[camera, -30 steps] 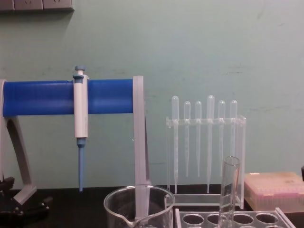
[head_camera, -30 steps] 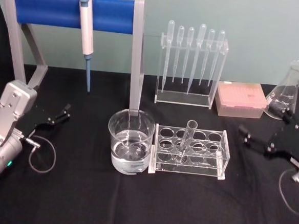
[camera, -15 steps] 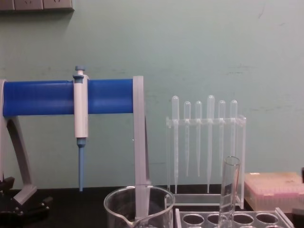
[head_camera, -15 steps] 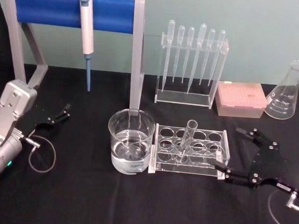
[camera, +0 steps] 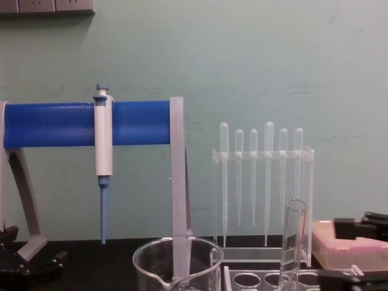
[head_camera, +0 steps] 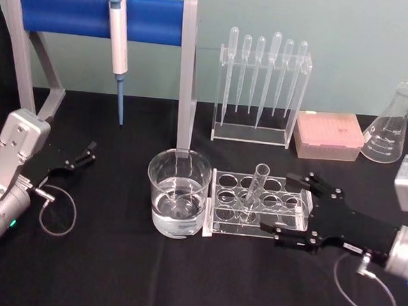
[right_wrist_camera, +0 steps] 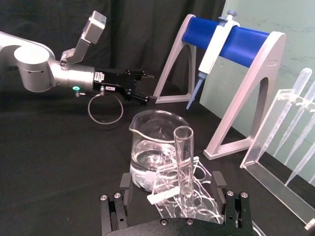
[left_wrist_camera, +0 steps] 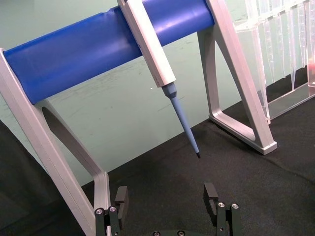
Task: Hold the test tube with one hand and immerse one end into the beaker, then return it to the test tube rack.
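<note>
- The test tube (head_camera: 254, 191) stands in a middle hole of the clear test tube rack (head_camera: 240, 231), slightly tilted, with its open rim above the rack top. The chest view shows the test tube (camera: 293, 242) rising from the rack holes at the lower edge.
- The rack sits on the black worktop (head_camera: 146, 275), its left end just beside the beaker (head_camera: 157, 206).
- The beaker holds clear liquid in its lower part. In the right wrist view the beaker (right_wrist_camera: 142, 147) stands directly behind the test tube (right_wrist_camera: 184, 162).
- The right end effector (head_camera: 284, 208) is released, with its fingers spread wide. One finger lies along the far side of the rack's right end and the other along the near side. Neither finger touches the tube. In the right wrist view the right end effector (right_wrist_camera: 171, 184) frames the tube between its two fingers.
- The left end effector (head_camera: 85, 155) rests low over the worktop at the left, well apart from the beaker. It is released; in the left wrist view, the left end effector (left_wrist_camera: 166, 194) shows its fingers parted.
- A white-and-blue pipettor (head_camera: 117, 42) hangs on a blue-barred stand (head_camera: 74, 11) behind the beaker.
- A pipette rack (head_camera: 261, 80), a pink box (head_camera: 329, 134) and a conical flask (head_camera: 391, 127) stand along the back of the worktop.
</note>
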Robot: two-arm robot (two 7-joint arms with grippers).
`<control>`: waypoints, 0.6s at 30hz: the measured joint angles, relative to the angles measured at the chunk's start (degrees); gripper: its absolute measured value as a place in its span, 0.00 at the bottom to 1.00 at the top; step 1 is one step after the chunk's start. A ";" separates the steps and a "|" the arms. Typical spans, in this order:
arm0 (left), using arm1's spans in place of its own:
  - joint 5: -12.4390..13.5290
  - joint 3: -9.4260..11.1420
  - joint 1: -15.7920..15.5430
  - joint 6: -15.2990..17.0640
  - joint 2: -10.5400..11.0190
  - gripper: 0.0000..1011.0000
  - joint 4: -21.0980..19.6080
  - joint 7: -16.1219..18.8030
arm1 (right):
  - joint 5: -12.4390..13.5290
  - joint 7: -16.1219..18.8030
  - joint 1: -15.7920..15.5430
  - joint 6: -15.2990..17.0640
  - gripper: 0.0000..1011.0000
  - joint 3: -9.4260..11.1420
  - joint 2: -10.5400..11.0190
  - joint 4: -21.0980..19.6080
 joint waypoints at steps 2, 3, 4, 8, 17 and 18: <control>0.00 0.00 0.00 0.00 0.00 0.99 0.00 0.00 | -0.64 -0.28 0.92 0.90 0.99 -0.48 -1.16 0.45; 0.00 0.00 0.00 0.00 0.00 0.99 0.00 0.00 | -1.01 -0.53 1.48 1.33 0.99 -0.73 -1.83 0.73; 0.00 0.00 0.00 0.00 0.00 0.99 0.00 0.00 | -1.20 -0.68 1.74 1.55 0.99 -0.84 -2.14 0.87; 0.00 0.00 0.00 0.00 0.00 0.99 0.00 0.00 | -1.86 -1.32 3.27 2.69 0.99 -1.32 -3.65 1.68; 0.00 0.00 0.00 0.00 0.00 0.99 0.00 0.00 | -3.14 -1.43 6.20 4.68 0.99 -3.26 -6.33 3.63; 0.00 0.00 0.00 0.00 0.00 0.99 0.00 0.00 | -3.24 -1.44 6.39 4.81 0.99 -3.42 -6.52 3.80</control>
